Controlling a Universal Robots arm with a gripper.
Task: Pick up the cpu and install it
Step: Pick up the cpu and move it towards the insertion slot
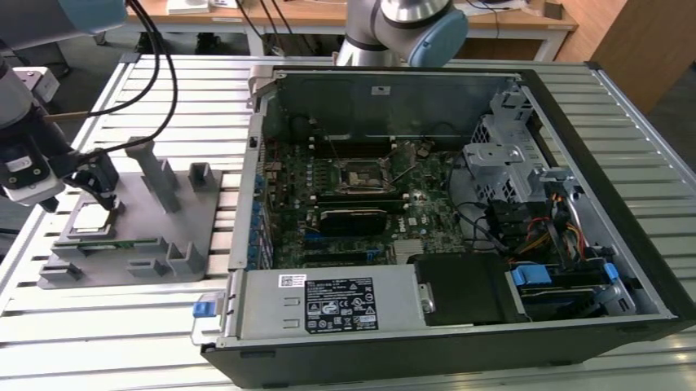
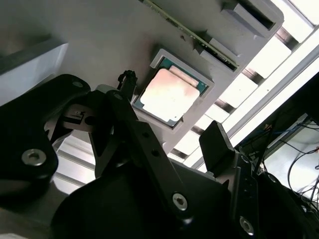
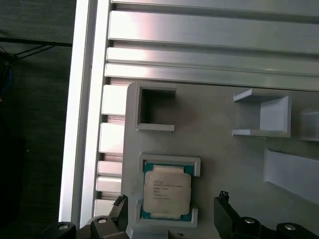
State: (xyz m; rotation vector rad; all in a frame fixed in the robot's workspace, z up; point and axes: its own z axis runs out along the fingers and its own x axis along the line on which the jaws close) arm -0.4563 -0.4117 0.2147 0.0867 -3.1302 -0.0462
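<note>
The cpu (image 1: 90, 218) is a flat square chip with a shiny silver top and a thin green rim. It lies in a shallow framed pocket on the grey fixture plate (image 1: 142, 208), at the exterior view's left. My gripper (image 1: 100, 186) hangs just above it, open. In both wrist views the two dark fingertips (image 3: 119, 202) (image 2: 127, 79) stand apart on either side of the cpu (image 3: 167, 190) (image 2: 169, 95), with nothing between them. The motherboard socket (image 1: 359, 173) sits inside the open computer case, to the exterior view's right.
The fixture plate carries upright grey posts (image 1: 152, 173) and small brackets (image 3: 261, 113). A thin green memory stick (image 1: 103, 242) lies in a slot beside the cpu. The open black case (image 1: 609, 163) holds drive cages and cables. Everything rests on a slatted metal table (image 1: 185, 90).
</note>
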